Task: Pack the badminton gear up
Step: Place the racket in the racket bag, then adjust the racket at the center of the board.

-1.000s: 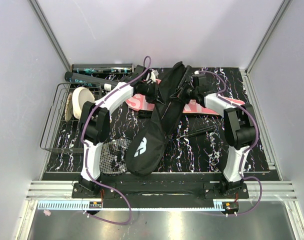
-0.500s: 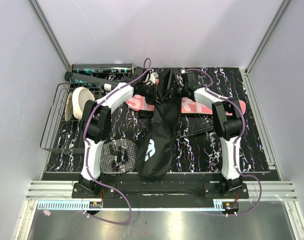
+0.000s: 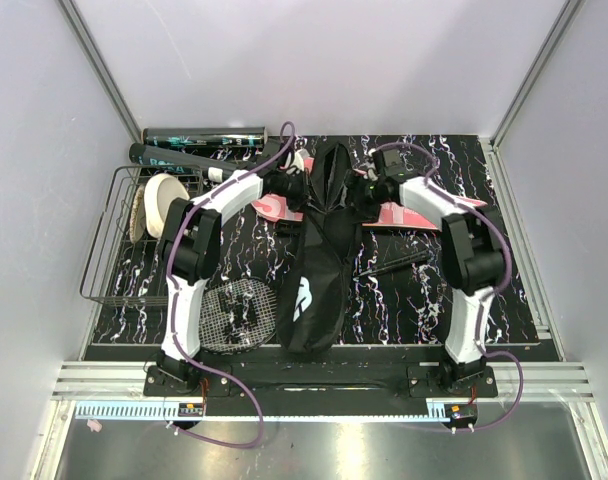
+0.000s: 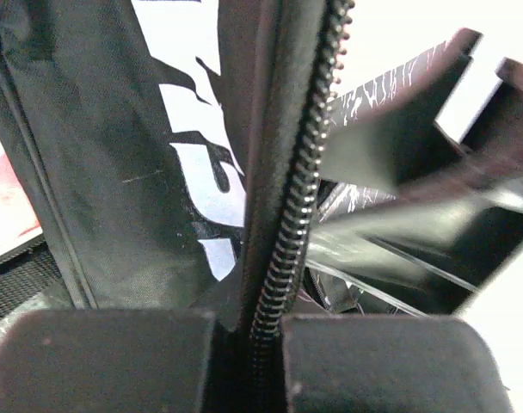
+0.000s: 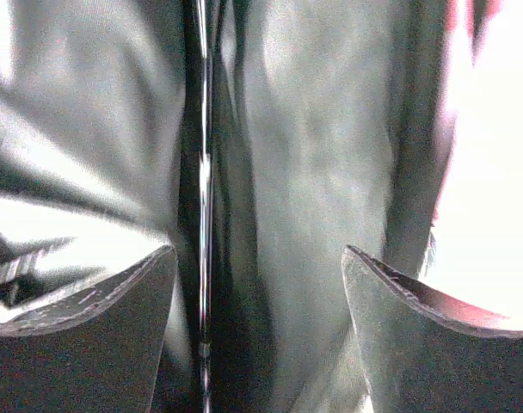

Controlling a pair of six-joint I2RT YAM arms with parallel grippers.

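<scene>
Since a second ago the right hand [image 5: 257,327] has let go: its fingers [image 5: 81,335] stand wide apart, folds of the long black fabric racket bag [image 3: 314,285] filling the gap ahead of them. That bag now lies narrower along the marbled black bench [image 3: 414,300], over the flat pink racket case [image 3: 392,217] beside this hand. The left hand [image 4: 260,344] is clenched on the bag's zipper edge [image 4: 300,198].

Counted: one black bag [image 3: 309,290], one pink case [image 3: 414,215], two dark tubes [image 3: 204,134], one wire basket [image 3: 109,250], one cream disc [image 3: 162,203], one racket head [image 3: 234,315].
</scene>
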